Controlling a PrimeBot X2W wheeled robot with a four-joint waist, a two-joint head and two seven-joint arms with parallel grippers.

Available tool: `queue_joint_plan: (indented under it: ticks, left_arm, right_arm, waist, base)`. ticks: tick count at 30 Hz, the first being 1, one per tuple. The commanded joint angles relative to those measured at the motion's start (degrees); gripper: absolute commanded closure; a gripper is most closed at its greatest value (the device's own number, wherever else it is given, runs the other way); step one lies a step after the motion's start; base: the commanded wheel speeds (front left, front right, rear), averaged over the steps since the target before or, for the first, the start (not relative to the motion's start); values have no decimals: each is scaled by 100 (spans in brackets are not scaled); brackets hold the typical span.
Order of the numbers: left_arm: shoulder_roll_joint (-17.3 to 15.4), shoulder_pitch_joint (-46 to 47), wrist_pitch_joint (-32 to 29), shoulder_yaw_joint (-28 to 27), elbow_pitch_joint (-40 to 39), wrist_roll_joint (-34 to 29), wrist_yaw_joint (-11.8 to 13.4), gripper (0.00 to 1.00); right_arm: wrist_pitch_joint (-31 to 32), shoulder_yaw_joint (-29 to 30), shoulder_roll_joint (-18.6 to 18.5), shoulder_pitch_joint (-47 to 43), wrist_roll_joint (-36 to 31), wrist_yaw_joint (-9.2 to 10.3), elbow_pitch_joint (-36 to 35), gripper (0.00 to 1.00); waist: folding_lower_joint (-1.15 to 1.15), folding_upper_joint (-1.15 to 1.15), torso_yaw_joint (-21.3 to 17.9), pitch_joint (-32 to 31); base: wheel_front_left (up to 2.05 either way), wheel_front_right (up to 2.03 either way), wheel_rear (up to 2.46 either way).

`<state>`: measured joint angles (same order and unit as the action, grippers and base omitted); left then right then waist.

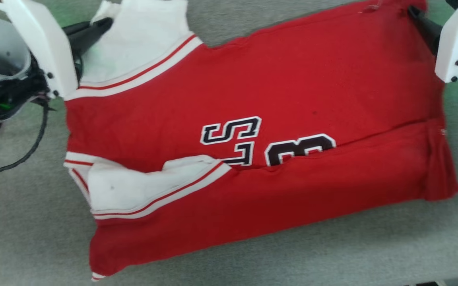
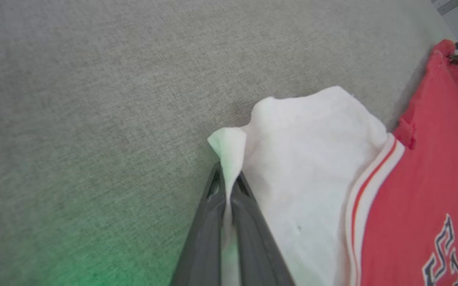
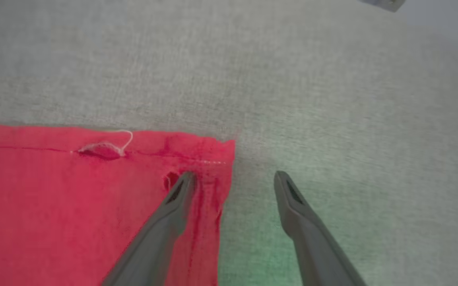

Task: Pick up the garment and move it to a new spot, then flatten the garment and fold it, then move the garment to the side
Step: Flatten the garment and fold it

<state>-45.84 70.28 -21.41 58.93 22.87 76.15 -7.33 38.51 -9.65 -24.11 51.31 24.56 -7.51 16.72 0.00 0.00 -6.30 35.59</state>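
Left pincer (image 2: 227, 182) clamps the white sleeve (image 2: 312, 159) of the shirt (image 1: 276, 79); right pincer (image 3: 233, 176) stands apart astride its red corner (image 3: 213, 155) on the table (image 3: 352, 99)

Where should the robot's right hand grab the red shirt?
Grip the red corner of the garment, sliding in from its outer side edge. That corner lies flat and free on the table, and the open right gripper straddles that edge.

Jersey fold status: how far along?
Done: garment lies spread out on the gray surface, near edge folded over the lettering. In hand: left gripper shut on the white sleeve; right gripper open, straddling the far red corner. Left: remaining folds, then moving it aside.
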Motion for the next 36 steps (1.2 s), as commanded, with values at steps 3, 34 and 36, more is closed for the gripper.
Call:
queue_joint_plan:
  ticks: [3,34,36]
  left_arm:
    - [95,32,113,166,-96,39,-17,100]
    - [-1321,-3286,3625,902,-3224,697,-10,100]
    - [-1254,-3540,3652,886,-3221,685,-10,100]
  right_arm:
    - [491,-234,-130,277,239,5,249,0]
    - [281,1444,-707,-4222,1141,5,-2304,100]
    - [343,1584,-573,-4490,1112,4,-2468,100]
  waist:
    - [0,0,273,122]
    - [0,0,1026,-1515]
    - [0,0,1039,-1495]
  base:
    - [0,0,0]
    - [0,0,0]
    - [0,0,0]
